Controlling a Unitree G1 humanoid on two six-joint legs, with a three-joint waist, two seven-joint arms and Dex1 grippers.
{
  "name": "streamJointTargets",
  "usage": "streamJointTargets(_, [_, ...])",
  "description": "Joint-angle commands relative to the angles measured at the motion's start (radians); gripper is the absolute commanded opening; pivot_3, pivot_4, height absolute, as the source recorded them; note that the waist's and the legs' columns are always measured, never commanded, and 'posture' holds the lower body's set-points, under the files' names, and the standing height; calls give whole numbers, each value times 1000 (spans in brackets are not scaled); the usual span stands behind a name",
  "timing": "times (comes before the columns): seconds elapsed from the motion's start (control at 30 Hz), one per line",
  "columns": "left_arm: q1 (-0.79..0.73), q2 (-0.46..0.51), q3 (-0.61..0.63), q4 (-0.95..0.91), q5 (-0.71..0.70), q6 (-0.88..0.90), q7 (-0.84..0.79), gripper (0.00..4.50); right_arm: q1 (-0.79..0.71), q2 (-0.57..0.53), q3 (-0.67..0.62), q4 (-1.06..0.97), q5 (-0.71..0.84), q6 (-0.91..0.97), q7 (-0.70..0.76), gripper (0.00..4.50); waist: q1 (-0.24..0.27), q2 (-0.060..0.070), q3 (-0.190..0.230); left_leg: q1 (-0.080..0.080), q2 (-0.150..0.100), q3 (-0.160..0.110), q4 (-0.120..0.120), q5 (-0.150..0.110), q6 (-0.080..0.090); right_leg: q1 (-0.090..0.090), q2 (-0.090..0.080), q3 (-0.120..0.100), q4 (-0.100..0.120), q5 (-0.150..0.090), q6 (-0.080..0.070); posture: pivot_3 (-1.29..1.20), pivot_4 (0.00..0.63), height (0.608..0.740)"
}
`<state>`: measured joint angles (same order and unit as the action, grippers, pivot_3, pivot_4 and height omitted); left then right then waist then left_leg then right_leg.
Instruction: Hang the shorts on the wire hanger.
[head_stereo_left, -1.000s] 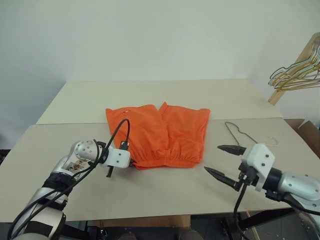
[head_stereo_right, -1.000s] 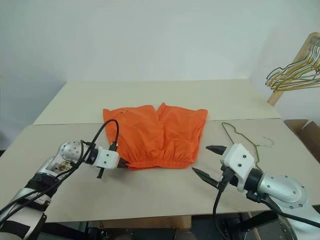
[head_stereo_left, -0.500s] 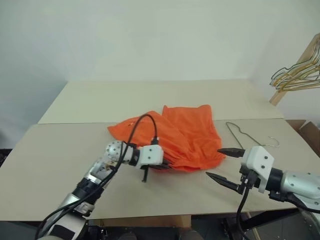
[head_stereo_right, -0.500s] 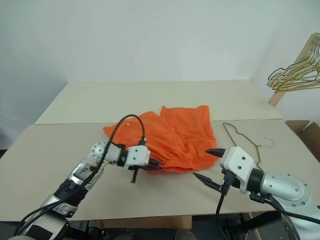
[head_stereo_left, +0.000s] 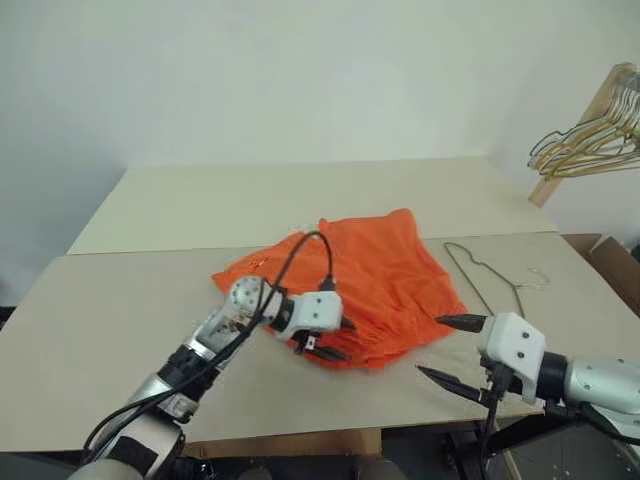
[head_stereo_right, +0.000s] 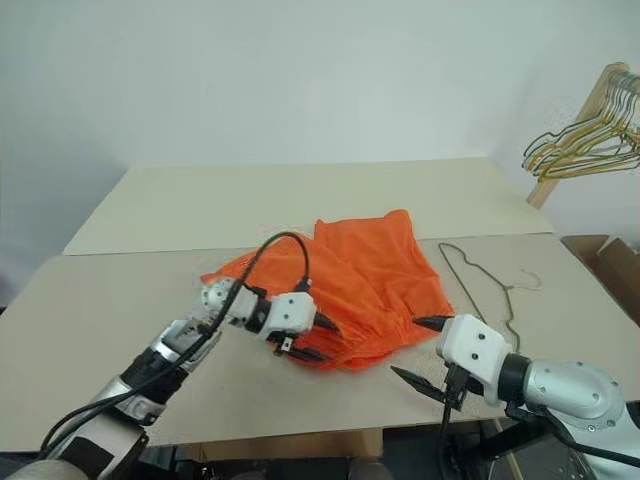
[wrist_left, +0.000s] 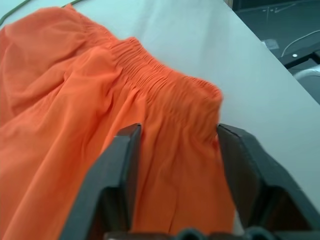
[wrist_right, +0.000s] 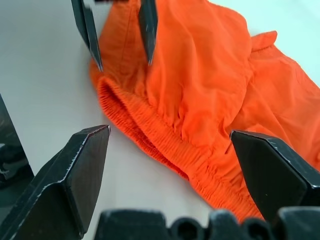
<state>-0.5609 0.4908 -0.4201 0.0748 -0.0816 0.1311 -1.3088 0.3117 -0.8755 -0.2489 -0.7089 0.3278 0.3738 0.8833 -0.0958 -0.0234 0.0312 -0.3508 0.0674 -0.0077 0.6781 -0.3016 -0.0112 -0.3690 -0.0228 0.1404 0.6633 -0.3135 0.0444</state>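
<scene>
Left eye view takes in the whole table (head_stereo_left: 120, 290): the shorts (head_stereo_left: 385, 285) lie bunched near the middle of the frame, and the wire hanger (head_stereo_left: 485, 275) lies flat on the tabletop just to their right, close to the fabric's edge though contact cannot be told. In the upper right corner a bunch of hangers (head_stereo_left: 590, 140) hangs from a wooden rail (head_stereo_left: 580, 130). That bunch does not show from the wrists.

From the left wrist view, the fabric is seen close up: the gathered elastic waistband (wrist_left: 160, 75) runs across the upper middle, and orange cloth passes between the two black fingers (wrist_left: 117, 170), which stand apart with the cloth lying loosely in the gap rather than pinched. Pale tabletop fills the upper right of that frame.

In the right wrist view, the waistband (wrist_right: 165, 145) curves through the centre, folded over itself, with the right gripper's fingers spread wide at the lower corners and nothing between them but cloth and table below. At the upper left of the same frame the tips of the left gripper (wrist_right: 120, 32) point down, one over the table, the other over the edge of the shorts.

In the head views, the left gripper (head_stereo_left: 330, 340) sits at the lower left edge of the shorts, and the right gripper (head_stereo_left: 450, 350) hovers at the lower right, near the cloth but apart from it.

The shorts are bright orange, rumpled, heaped unevenly with one leg spread toward the upper right.
</scene>
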Motion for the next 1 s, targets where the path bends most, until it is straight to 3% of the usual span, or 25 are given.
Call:
streamJointTargets(0.03, [-16,36,61,-56,-62,-6,-38,3982,-23,-11,22,-32,-19,-28,5,4500,-1,0,0,0,0,0,0,0,0,0,0,0,0,0,0,-96,33,740])
streamJointTargets(0.1, [-7,66,92,-61,-87,-15,-53,4461,-49,-11,69,-28,-49,-28,-4,4500,-1,0,0,0,0,0,0,0,0,0,0,0,-1,0,0,-97,36,740])
streamJointTargets(0.4, [47,232,184,-108,-216,-23,-211,4461,-202,-4,404,60,-264,-16,-29,4500,1,2,5,5,0,0,0,0,0,0,0,0,-1,0,0,-86,45,740])
streamJointTargets(0.6, [74,256,198,-131,-226,-7,-203,4461,-311,54,574,134,-366,-55,-13,4500,2,0,14,4,0,0,1,0,0,-1,0,-1,-1,0,0,-70,54,740])
streamJointTargets(0.83, [95,262,204,-166,-232,13,-182,4461,-397,123,688,232,-490,-51,-32,4500,2,0,15,4,0,0,1,0,1,-1,0,-1,-1,0,0,-40,53,740])
streamJointTargets(1.0, [119,278,216,-189,-232,18,-165,4500,-429,144,693,272,-522,-39,-36,3358,4,0,15,5,0,-1,1,0,1,-1,0,-1,0,0,0,-25,47,740])
